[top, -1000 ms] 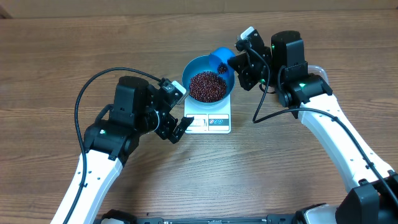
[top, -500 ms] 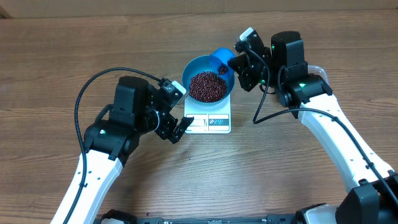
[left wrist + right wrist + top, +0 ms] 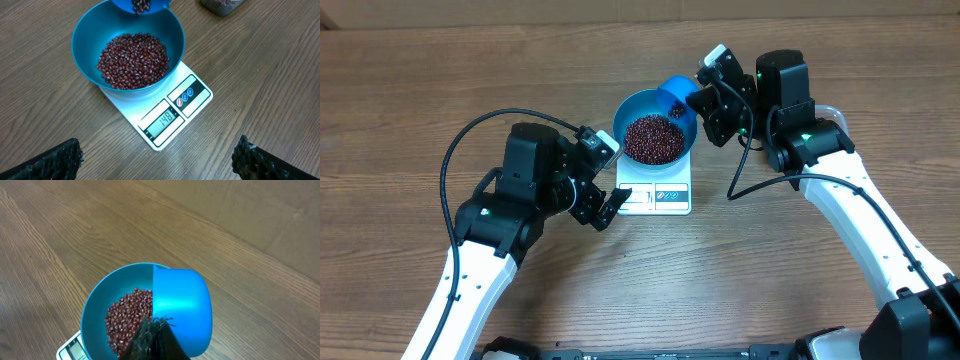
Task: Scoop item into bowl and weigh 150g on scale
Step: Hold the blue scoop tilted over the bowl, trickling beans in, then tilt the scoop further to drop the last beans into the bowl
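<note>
Right gripper: jaws closed tight on the rear of the small blue scoop. In the right wrist view the dark fingers cover the handle, so the exact grip point cannot be told. The scoop is above center in the overhead frame, tipped over the upper right rim of the bowl with its mouth facing the bowl. In the left wrist view a few beans show at its lip, top center of the frame. The bowl is bright blue, round and deep. It holds a loose heap of dark red-brown beans that covers the floor and rises partway up the wall. The bowl sits on the white scale, over the upper part of the platform. The display window is clear of the bowl and reads 148, with 3 small buttons just to its right. Left gripper: jaws spread wide, nothing between them, near the lower left corner of the scale in the overhead frame. Its 2 dark fingertips sit in the bottom corners of the left wrist view. A clear tub with dark contents is cut off by the top right edge of that view. Everything rests on a wood-grain table.
</note>
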